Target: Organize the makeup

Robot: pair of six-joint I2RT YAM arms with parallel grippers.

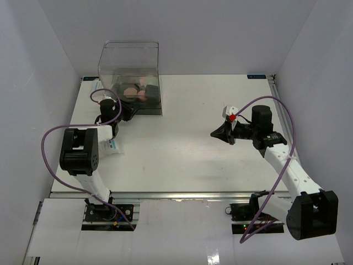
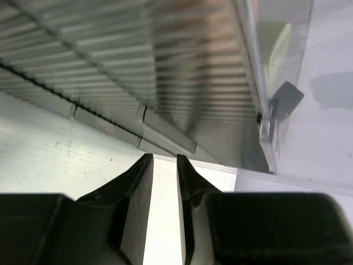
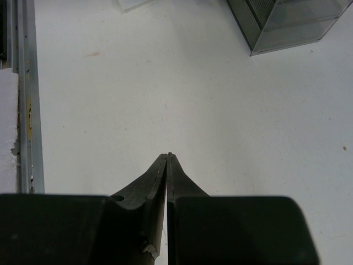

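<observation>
Here's the picture: the makeup (image 1: pixel 138 91) is all sitting in the clear plastic box (image 1: pixel 129 55) at the far left of the counter (image 1: pixel 182 160). Pink and dark pieces are bunched on its floor, too small from overhead to tell apart. None of it lies out on the open counter.

The left tool (image 2: pixel 164 157) is right up at the box's near-left corner, its ribbed wall (image 2: pixel 193 83) filling the wrist view. The jaws are a narrow gap apart and nothing is between them. The right tool (image 3: pixel 168 155) hovers over bare counter, well to the right of the box, fingertips pressed together and empty.

On handling, these look like light, hard, glossy plastic pieces, so expect them to slip. I'd pinch a round jar across its sides. A flat compact should go by two opposite edges, away from any lid seam that might pop. A slim brush is best taken mid-handle, never by the bristles. The box walls crowd any reach, so coming in from above looks cleanest.
</observation>
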